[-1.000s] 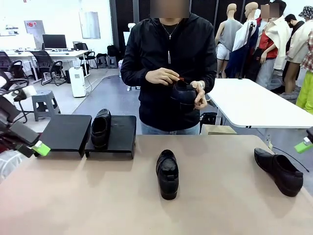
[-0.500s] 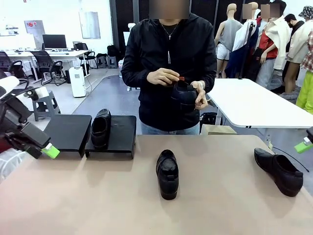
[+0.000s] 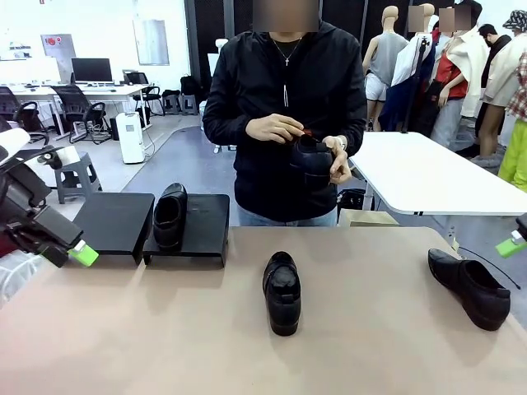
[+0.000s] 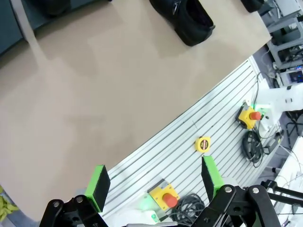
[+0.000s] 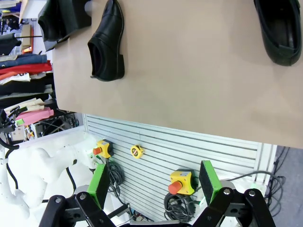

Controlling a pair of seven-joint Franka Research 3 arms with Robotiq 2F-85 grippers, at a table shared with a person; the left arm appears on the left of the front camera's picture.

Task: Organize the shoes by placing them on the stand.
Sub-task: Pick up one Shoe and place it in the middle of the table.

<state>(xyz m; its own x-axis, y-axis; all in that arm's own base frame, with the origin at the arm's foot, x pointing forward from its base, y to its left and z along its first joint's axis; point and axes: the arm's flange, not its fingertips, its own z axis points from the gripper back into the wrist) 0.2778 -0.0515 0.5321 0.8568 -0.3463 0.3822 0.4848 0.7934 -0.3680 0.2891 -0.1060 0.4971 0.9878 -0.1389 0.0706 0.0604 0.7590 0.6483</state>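
Observation:
Two black platforms, the stand's left part (image 3: 114, 220) and right part (image 3: 207, 219), sit at the table's far left. One glossy black shoe (image 3: 170, 216) rests on the right platform's left side. A second shoe (image 3: 282, 292) (image 4: 188, 19) (image 5: 108, 42) lies mid-table, and a third (image 3: 469, 286) (image 5: 279, 29) lies near the right edge. The person holds the fourth shoe (image 3: 311, 161) in both hands at chest height. My left gripper (image 3: 79, 254) (image 4: 154, 182) hovers open at the left edge, in front of the left platform. At the right edge my right gripper (image 3: 512, 244) (image 5: 153, 181) is open too, holding nothing.
The tan tabletop (image 3: 165, 329) is bare between the shoes. Below the table's near edge the wrist views show a slatted panel (image 4: 189, 137) with emergency-stop boxes (image 5: 180, 182) and a yellow tape measure (image 4: 203, 144). A white table (image 3: 428, 173) stands behind at right.
My left gripper has shifted a little right and inward over the table's left edge. The person's hands, the shoes and my right gripper have stayed put.

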